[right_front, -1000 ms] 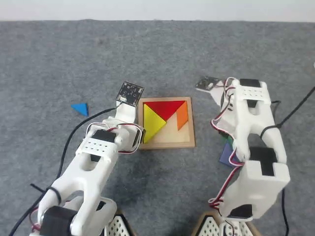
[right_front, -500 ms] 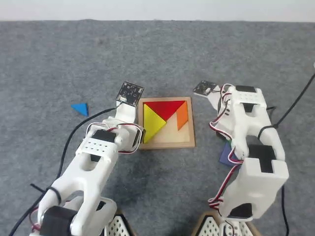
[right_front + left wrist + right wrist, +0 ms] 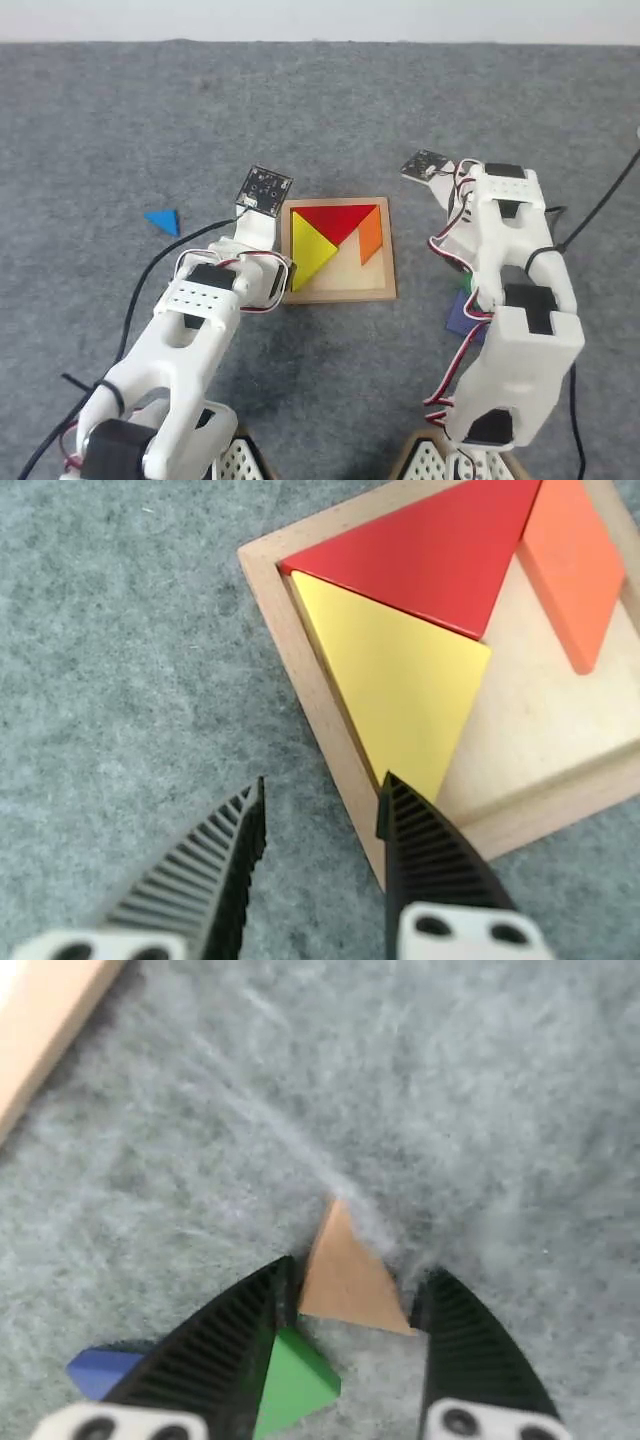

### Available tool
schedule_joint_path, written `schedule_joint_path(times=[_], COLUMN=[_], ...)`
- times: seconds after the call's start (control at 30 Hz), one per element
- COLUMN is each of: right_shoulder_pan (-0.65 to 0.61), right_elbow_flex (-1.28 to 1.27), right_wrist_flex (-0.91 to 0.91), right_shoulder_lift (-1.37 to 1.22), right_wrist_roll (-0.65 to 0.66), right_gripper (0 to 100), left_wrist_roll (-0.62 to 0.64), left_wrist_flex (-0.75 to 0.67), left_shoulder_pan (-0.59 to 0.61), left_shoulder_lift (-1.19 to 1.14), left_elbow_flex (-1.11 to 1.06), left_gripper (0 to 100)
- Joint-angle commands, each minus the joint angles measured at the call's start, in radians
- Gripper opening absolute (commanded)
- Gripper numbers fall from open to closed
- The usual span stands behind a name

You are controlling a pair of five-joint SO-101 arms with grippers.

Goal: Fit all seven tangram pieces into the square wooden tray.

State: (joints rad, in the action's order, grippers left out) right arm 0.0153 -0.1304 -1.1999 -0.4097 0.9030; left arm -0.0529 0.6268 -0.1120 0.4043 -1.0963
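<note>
Wooden tray (image 3: 340, 292) mid-table: red triangle (image 3: 340, 220), yellow triangle (image 3: 310, 252), orange piece (image 3: 370, 238) seated, remainder bare. Tan triangle (image 3: 345, 1278) on felt right of tray, between spread fingers of right gripper (image 3: 360, 1275), likely lined up for pickup. Green piece (image 3: 295, 1380) just beside. Left gripper (image 3: 324, 783) apart, empty, at tray rim, perhaps steadying. Blue triangle (image 3: 162, 220) loose, well left.

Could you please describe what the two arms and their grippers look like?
The left arm and right arm are blocky white plastic links with black motor blocks; thin red, white and black wires loop along their joints. The left gripper and right gripper each have black, ribbed, tapering fingers on white mounts.
</note>
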Motion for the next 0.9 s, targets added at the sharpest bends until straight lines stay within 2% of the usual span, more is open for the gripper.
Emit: schedule_joint_path(times=[0.0,0.27,0.6,0.63,0.7,0.83,0.87], right_shoulder_pan=[-0.004,-0.051,-0.214,-0.228,-0.232,-0.128,-0.087], right_elbow_flex=[0.012,0.012,0.012,0.011,0.009,0.006,0.006], right_wrist_flex=[-0.010,-0.053,-0.174,-0.177,-0.182,-0.239,-0.226], right_shoulder_lift=[-0.012,0.131,0.401,0.414,0.410,0.321,0.289], right_wrist_roll=[-0.040,-0.193,-0.552,-0.551,-0.463,-0.097,-0.049], right_gripper=[18.0,18.0,17.9,17.9,18.1,21.4,24.1], left_wrist_roll=[-0.006,-0.006,-0.006,-0.006,-0.006,-0.006,-0.006], left_wrist_flex=[-0.023,-0.023,-0.023,-0.023,-0.023,-0.023,-0.023], left_shoulder_pan=[-0.005,-0.005,0.002,0.002,0.002,0.002,0.002], left_shoulder_lift=[0.037,0.037,0.037,0.037,0.037,0.037,0.037], left_elbow_flex=[0.002,0.002,0.002,0.002,0.002,0.002,0.002], left_gripper=[18,18,18,18,18,18,18])
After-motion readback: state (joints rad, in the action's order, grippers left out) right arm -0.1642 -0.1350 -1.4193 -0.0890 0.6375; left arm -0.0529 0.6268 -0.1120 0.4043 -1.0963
